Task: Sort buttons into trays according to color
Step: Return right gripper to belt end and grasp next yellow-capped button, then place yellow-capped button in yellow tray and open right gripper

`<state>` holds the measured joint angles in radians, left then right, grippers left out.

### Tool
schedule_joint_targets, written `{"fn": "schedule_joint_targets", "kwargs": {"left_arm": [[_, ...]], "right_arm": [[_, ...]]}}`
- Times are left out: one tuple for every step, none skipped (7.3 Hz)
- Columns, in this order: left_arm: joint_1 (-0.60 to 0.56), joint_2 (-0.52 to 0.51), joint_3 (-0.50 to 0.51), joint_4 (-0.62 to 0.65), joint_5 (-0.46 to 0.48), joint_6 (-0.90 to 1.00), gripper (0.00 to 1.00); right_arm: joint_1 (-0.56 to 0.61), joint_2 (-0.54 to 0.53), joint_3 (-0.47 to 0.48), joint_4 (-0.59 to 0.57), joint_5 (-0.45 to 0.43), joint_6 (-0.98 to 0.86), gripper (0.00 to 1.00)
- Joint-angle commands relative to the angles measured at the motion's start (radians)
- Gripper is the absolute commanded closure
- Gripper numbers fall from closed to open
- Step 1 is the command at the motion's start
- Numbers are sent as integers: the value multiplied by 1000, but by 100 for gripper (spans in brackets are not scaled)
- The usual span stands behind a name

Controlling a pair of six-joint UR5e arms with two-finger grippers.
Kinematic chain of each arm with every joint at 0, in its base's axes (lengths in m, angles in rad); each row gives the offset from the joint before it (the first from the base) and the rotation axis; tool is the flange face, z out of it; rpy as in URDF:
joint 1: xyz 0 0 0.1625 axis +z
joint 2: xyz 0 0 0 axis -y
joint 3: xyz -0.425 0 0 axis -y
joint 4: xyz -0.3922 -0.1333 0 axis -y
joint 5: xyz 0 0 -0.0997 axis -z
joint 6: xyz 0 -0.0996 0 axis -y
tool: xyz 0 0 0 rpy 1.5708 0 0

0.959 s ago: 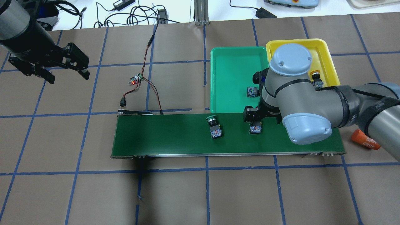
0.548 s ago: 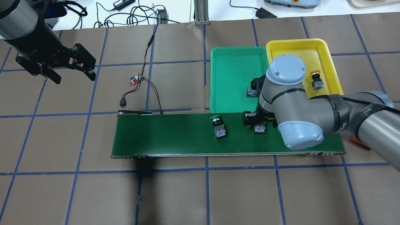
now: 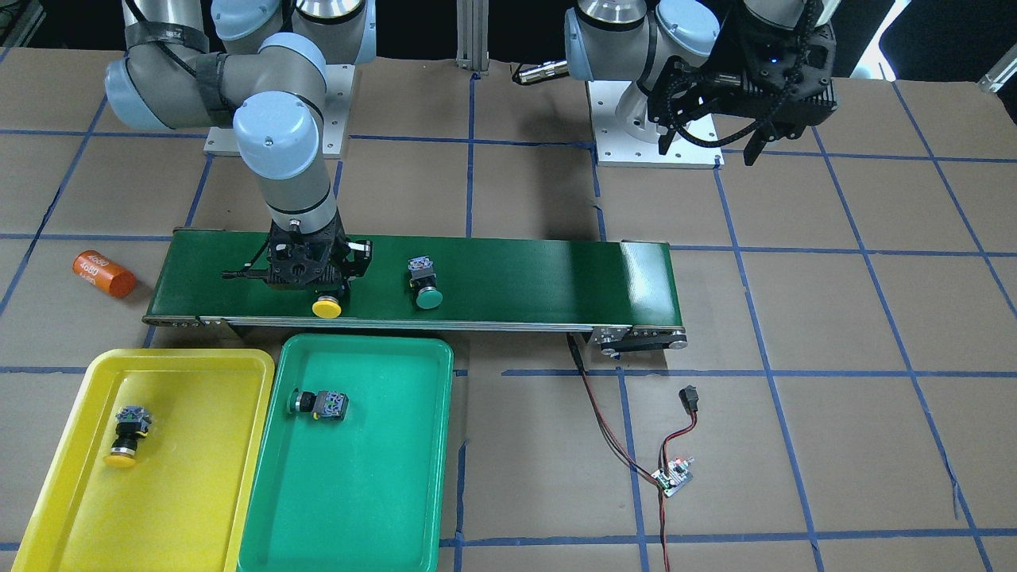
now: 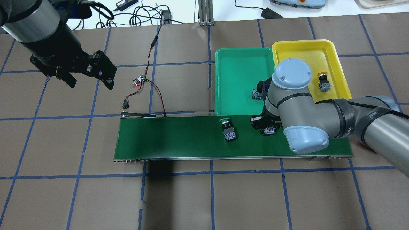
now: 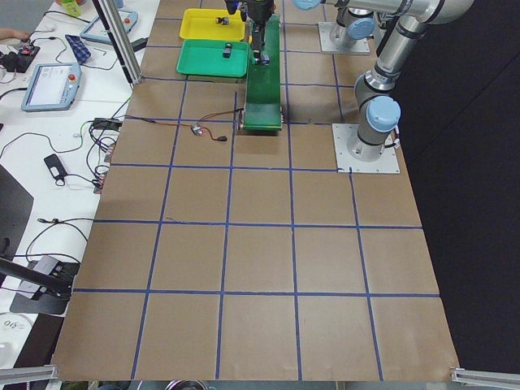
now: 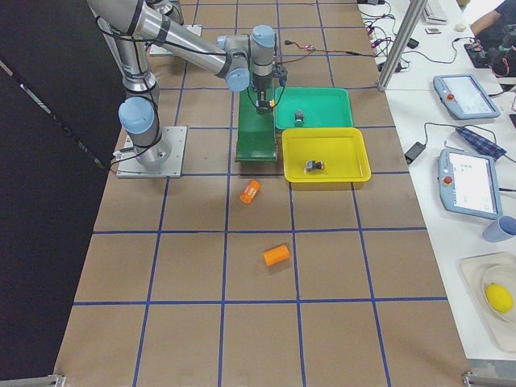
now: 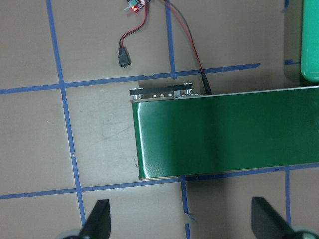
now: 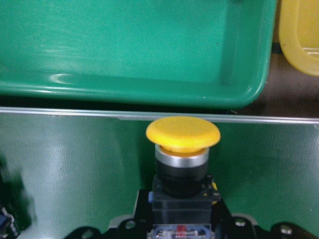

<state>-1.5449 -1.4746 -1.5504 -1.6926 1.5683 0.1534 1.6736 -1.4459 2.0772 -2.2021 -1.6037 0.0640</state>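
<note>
A yellow button (image 3: 326,307) lies on the dark-green conveyor belt (image 3: 540,274) with its cap toward the trays. My right gripper (image 3: 306,278) is low on the belt, closed, with a jaw on either side of the button's body (image 8: 183,199). A green button (image 3: 427,295) lies on the belt beside it, apart. The green tray (image 3: 373,492) holds a green button (image 3: 318,403). The yellow tray (image 3: 191,492) holds a yellow button (image 3: 127,433). My left gripper (image 4: 91,83) hangs open and empty above the table, away from the belt's far end.
An orange cylinder (image 3: 103,273) lies off the belt's end near the right arm, and another (image 6: 276,255) lies farther out. A small circuit board (image 4: 139,81) with red and black wires runs to the belt's other end. The right arm's wrist (image 4: 292,95) overhangs the trays' near edges.
My right gripper has come down around the yellow button. Both belt buttons have drifted right in the overhead view. My left gripper has moved right and nearer the belt.
</note>
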Motion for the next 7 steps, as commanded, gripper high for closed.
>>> {"fn": "schedule_joint_targets", "kwargs": {"left_arm": [[3,2,-8,2,-1,11,0],[2,2,-13,2,-4,9,0],[2,4,-1,2,-5,-3,0],[5,11,-4,2,-4,-9,0],[8,11,-10,5,-5,-12,0],[15,11,-8,22,-4,-12,0],[43,8,-1,21,-1,-2,0]], "right_arm": [[-32,53,-159,100,-10,-70,82],[-78,132,-261,151,-12,-128,82],[-151,204,-358,189,-12,-198,82],[-216,275,-426,191,-8,-307,81],[-263,335,-463,185,-5,-376,81],[-300,379,-489,185,-5,-397,78],[-313,403,-499,173,2,-470,68]]}}
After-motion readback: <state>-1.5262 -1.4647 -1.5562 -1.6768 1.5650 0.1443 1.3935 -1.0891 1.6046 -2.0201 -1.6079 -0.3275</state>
